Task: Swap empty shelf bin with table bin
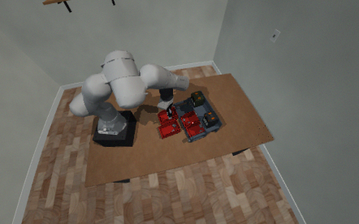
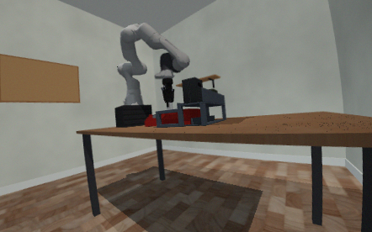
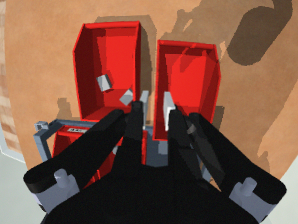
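Two red open bins stand side by side on the table in front of the shelf (image 1: pixel 197 115). In the wrist view the left bin (image 3: pixel 109 70) holds small grey parts; it also shows in the top view (image 1: pixel 170 129). The right bin (image 3: pixel 189 86) is empty and shows in the top view too (image 1: pixel 168 116). My gripper (image 3: pixel 156 99) hangs above the shelf-side ends of the two bins, over the gap between them and the empty bin's near corner. Its fingers stand a little apart with nothing between them. In the exterior view the gripper (image 2: pixel 167 98) is clear above the bins.
The grey shelf frame (image 2: pixel 192 111) holds other red bins (image 1: pixel 193 123) at its front. One place at its far end (image 1: pixel 183 106) looks bare. Two dark boxes (image 1: pixel 196 98) (image 1: pixel 210 118) sit on its top board. The robot base (image 1: pixel 112 130) stands at the table's left.
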